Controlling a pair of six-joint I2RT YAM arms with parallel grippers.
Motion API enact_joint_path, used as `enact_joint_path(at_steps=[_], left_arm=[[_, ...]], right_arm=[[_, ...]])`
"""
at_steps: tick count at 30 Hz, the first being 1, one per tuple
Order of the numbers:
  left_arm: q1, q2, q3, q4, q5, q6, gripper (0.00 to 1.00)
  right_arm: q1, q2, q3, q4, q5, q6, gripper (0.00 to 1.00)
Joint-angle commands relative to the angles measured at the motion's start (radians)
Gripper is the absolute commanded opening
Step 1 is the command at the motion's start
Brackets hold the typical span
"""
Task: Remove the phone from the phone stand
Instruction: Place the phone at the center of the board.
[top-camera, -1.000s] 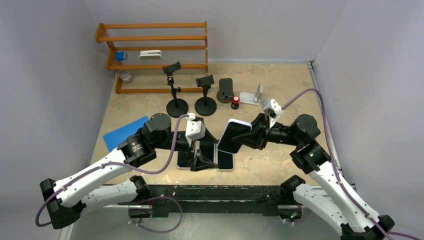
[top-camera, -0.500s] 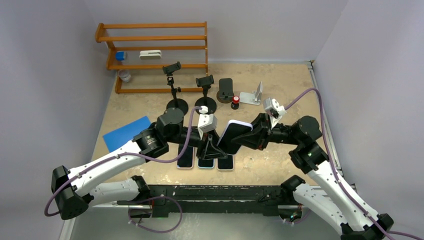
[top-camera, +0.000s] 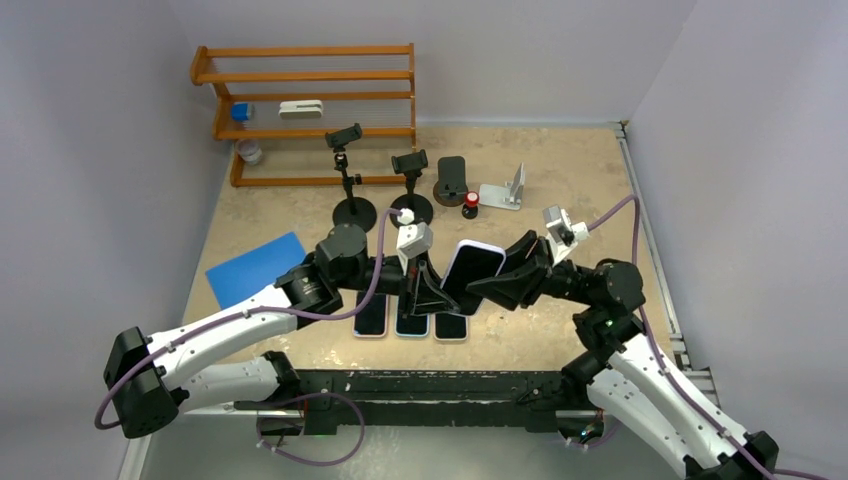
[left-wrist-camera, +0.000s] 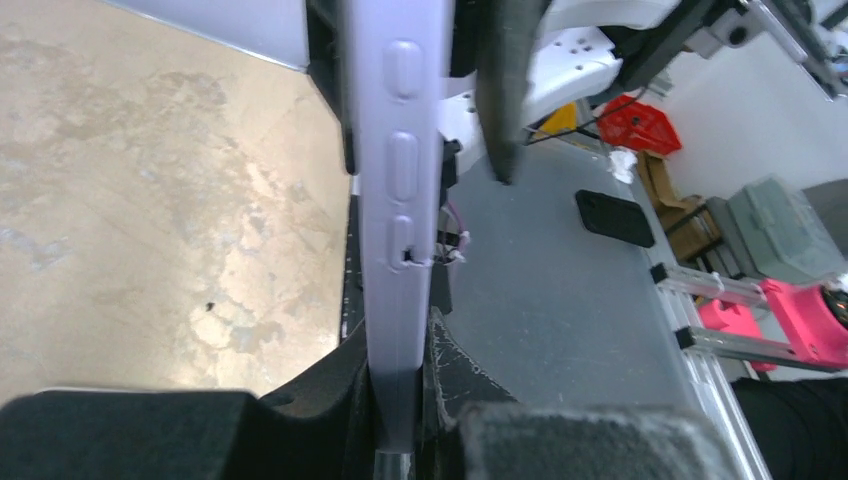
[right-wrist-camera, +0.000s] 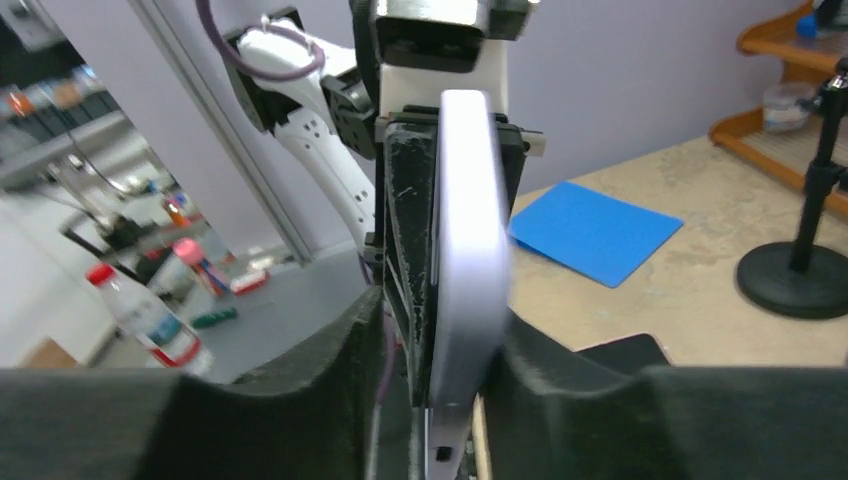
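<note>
Left wrist view: the left pincer (left-wrist-camera: 398, 405) is clamped on the slim, smooth lavender edge of the phone (left-wrist-camera: 400, 200), held in the air over the mottled beige surface (top-camera: 560, 200). The right pincer (right-wrist-camera: 440, 335) straddles it; whether it grips, I cannot tell. Three dark phones (top-camera: 410, 322) lie flat side by side below.

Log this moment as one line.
left gripper: shut on lavender-edged flat phone | right gripper: straddling the phone, grip unclear

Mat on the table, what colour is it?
The mat is plain blue, best seen in the right wrist view.
</note>
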Motion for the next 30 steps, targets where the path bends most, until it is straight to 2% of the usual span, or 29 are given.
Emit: enact_joint_path(at_steps=[1,2,3,6,7,10,13,16,20,25,30], left_arm=[[-0.002,-0.013,0.004,0.191,-0.022,-0.075,0.0],[-0.002,-0.011,0.007,0.185,-0.02,-0.07,0.0],[-0.002,-0.01,0.015,0.157,-0.027,-0.06,0.06],[-0.003,-0.039,0.05,-0.013,-0.188,-0.008,0.54],[-0.003,-0.061,0.055,-0.09,-0.267,0.005,0.65],[-0.002,-0.149,0.048,-0.238,-0.532,0.034,0.84],[-0.002,-0.237,0.041,-0.325,-0.7,0.082,0.88],[-0.002,-0.297,0.047,-0.374,-0.796,0.123,0.88],[-0.003,-0.324,0.045,-0.386,-0.814,0.145,0.88],[-0.003,-0.319,0.047,-0.416,-0.788,0.134,0.88],[-0.004,-0.335,0.065,-0.45,-0.752,0.125,0.88]], right_arm=[[0.0,-0.006,-0.036,0.227,0.063,0.136,0.24],[0.0,-0.008,-0.038,0.213,0.078,0.126,0.13],[0.0,-0.011,-0.033,0.17,0.114,0.098,0.0],[0.0,0.001,0.016,-0.09,0.246,-0.015,0.0],[0.0,0.016,0.02,-0.15,0.296,-0.013,0.0],[-0.002,0.08,0.061,-0.358,0.444,-0.064,0.0],[-0.003,0.163,0.088,-0.511,0.51,-0.096,0.0],[-0.003,0.251,0.116,-0.63,0.533,-0.133,0.0],[-0.003,0.343,0.163,-0.739,0.563,-0.158,0.0],[-0.003,0.473,0.269,-0.886,0.686,-0.203,0.0],[-0.008,0.578,0.317,-0.933,0.69,-0.211,0.0]])
